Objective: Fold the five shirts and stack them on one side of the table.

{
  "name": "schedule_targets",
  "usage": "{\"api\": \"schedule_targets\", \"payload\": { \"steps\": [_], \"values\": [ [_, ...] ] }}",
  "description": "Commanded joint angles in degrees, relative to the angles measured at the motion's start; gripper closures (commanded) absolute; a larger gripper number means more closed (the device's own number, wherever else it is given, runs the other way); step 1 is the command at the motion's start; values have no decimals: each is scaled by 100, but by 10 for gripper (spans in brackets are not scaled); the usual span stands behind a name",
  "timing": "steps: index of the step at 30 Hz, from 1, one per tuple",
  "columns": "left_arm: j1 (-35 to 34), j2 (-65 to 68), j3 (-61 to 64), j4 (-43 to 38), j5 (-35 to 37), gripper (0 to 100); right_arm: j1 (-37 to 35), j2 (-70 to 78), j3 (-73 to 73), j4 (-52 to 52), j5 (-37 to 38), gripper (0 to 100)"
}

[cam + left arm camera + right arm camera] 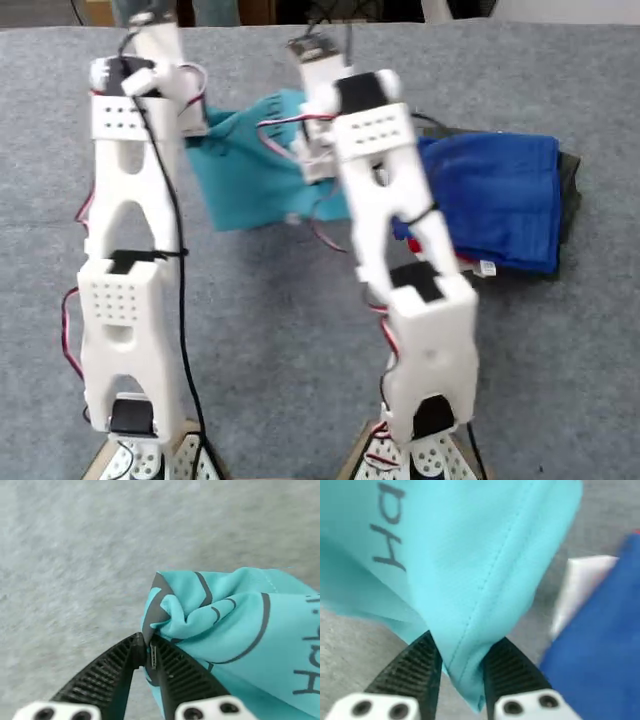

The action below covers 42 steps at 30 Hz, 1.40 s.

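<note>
The left claw (pixel 148 652) and right claw (pixel 461 656) each pinch the crumpled teal cloth shirt (pixel 240 170). Beside it, a folded blue cloth shirt (pixel 500 195) hides most of a dark shirt (pixel 570 190). A white arm (pixel 385 200) blocks the teal shirt's edge.

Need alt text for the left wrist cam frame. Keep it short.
The left gripper, its black ridged jaws closed, pinches a bunched corner of a teal shirt printed with dark curved lines and lettering. Behind them lies the grey felt table cover.
</note>
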Motion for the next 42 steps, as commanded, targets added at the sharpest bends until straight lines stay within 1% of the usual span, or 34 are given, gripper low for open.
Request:
{"api": "schedule_targets", "payload": {
  "steps": [1, 8, 13, 16, 21, 23, 24, 26, 28, 30, 32, 36, 38, 39, 40, 42],
  "values": [
    [629, -536, -312, -325, 123, 972, 686, -1174, 365, 53, 281, 985],
    [1930, -598, -312, -1310, 132, 972, 2330, -2545, 1086, 44, 923, 984],
    [2756, -501, -57, -2488, 316, 972, 3156, -2976, 1719, 26, 1363, 984],
    [3046, -273, 101, -3121, 554, 972, 3666, -3046, 1877, 9, 1565, 984],
    [3398, 264, 66, -3560, 782, 970, 4343, -2923, 2149, -255, 1925, 983],
    [3442, 422, 66, -3701, 888, 948, 4501, -2844, 2299, -457, 1934, 975],
    [3442, 501, 66, -3754, 1002, 915, 4554, -2791, 2369, -519, 1916, 949],
    [3415, 633, 66, -3824, 1407, 825, 4615, -2703, 2510, -536, 1916, 851],
    [3301, 738, 66, -3921, 1846, 755, 4703, -2651, 2624, -545, 1934, 732],
    [3222, 791, 66, -3991, 1987, 752, 4721, -2642, 2730, -563, 1960, 639],
    [3196, 800, 66, -3982, 1978, 759, 4703, -2668, 2747, -598, 1960, 598],
    [2985, 791, -127, -3666, 1969, 773, 4695, -2677, 2580, -721, 1925, 596],
    [2765, 791, -523, -3218, 1969, 777, 4695, -2677, 2396, -668, 1908, 599],
    [2642, 791, -734, -2954, 1969, 777, 4695, -2686, 2299, -624, 1908, 618],
    [2484, 800, -945, -2699, 1960, 777, 4695, -2686, 2167, -527, 1908, 659],
    [2149, 818, -1323, -2198, 1960, 777, 4686, -2686, 1930, -281, 1837, 813]
  ]
}}
